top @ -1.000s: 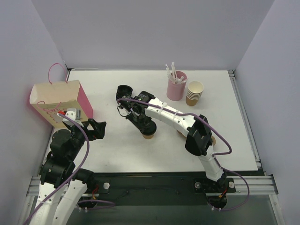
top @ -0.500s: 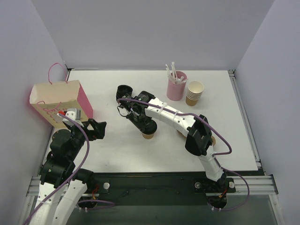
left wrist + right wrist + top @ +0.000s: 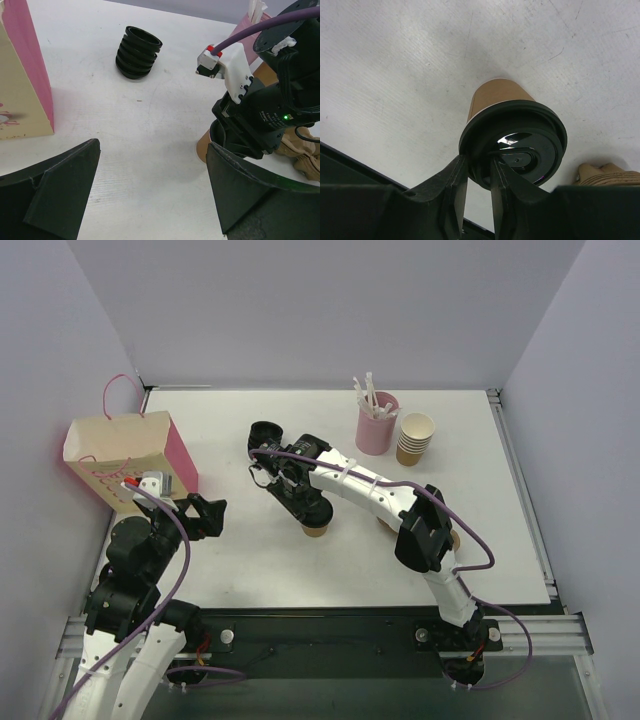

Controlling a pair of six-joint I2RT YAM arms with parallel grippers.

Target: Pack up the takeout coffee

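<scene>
Black-lidded takeout coffee [image 3: 520, 127]: cannot tell if right end effector [image 3: 479, 166] clamps its rim; left end effector [image 3: 152, 150] apart.

No legible text, label, brand, number or sign on anything in view.

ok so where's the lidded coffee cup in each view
Top external: cup mid-picture, mostly hidden under the right arm; only its tan base and part of its lid show.
Left wrist: cup right of centre, a tan sliver below that arm.
Right wrist: cup in the centre, lid towards the camera, right fingers astride its rim.
Shared landmark: the right arm's black wrist end, directly over the cup.
</scene>
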